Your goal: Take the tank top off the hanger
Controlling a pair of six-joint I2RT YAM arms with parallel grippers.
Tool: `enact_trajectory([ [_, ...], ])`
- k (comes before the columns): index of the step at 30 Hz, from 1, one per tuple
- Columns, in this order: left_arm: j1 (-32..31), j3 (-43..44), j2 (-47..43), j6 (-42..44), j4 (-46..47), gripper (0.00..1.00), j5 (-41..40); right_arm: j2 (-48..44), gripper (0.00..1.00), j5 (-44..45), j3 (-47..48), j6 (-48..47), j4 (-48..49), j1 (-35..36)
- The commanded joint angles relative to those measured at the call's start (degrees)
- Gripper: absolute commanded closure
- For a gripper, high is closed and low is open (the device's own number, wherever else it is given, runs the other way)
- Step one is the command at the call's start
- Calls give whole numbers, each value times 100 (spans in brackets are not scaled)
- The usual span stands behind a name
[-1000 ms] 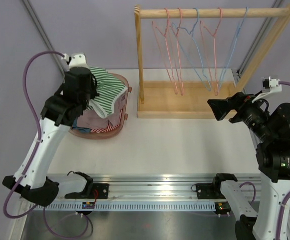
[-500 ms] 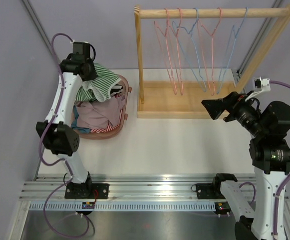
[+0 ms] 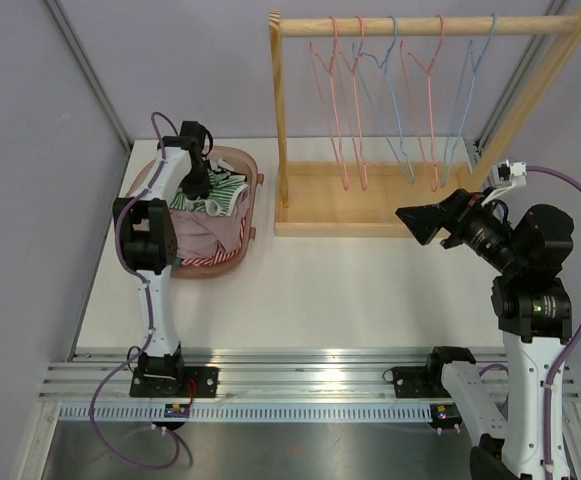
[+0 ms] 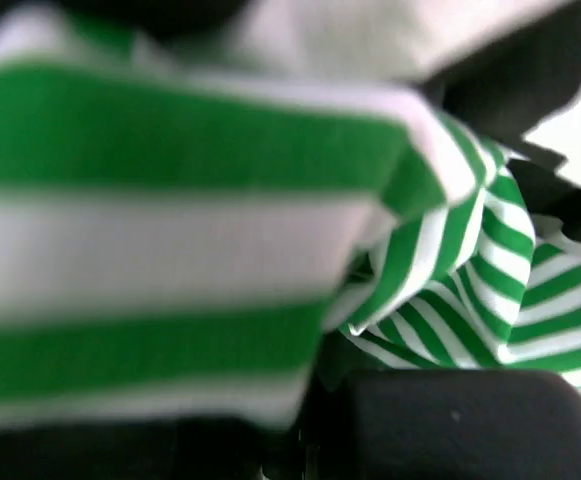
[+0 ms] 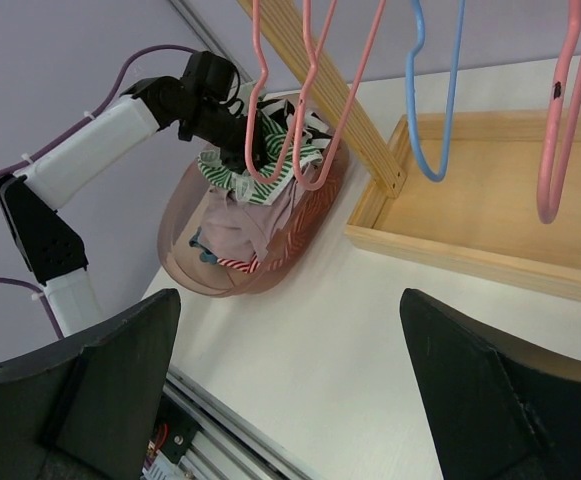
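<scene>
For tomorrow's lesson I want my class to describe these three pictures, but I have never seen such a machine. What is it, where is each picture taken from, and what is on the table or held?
Two robot arms, each ending in a two-finger gripper, are bolted to a table. The wide picture looks down from above and behind them; the other two come from cameras on the wrists. On the table stand a wooden rack of bare hangers and a pink basket of clothes. The left gripper is down in the basket at a green-striped tank top; whether it grips it is unclear. The right gripper is open and empty.
</scene>
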Motion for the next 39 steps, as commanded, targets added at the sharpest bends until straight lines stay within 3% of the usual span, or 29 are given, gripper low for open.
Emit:
enact_trajectory([
  [1, 100, -9, -699, -190, -161, 86, 74, -49, 1, -13, 57, -130, 77, -14],
  [4, 205, -114, -1235, -278, -56, 62, 100, 82, 0, 145, 223, -315, -195, -14],
  [5, 232, -132, -1367, -296, -38, 48, 109, 135, 1, 215, 276, -367, -291, -5],
  [10, 302, -176, -2271, -261, 103, 22, 407, 337, 1, 1058, 733, -701, -916, 126],
  [13, 293, -246, -2676, -147, 164, 1, 636, 399, 0, 1507, 865, -869, -1179, 276],
  [17, 118, -544, -3825, 56, 182, 1, 479, 434, 1, 2095, 874, -1036, -1390, 592],
  [28, -567, -3329, -7194, 223, 447, 1, -752, 566, 0, 3591, 1384, -1704, -2515, 1015],
  [39, -699, -3999, -9119, 197, -617, 1, -893, -539, 0, 4065, 779, -1906, -2657, 1208],
])
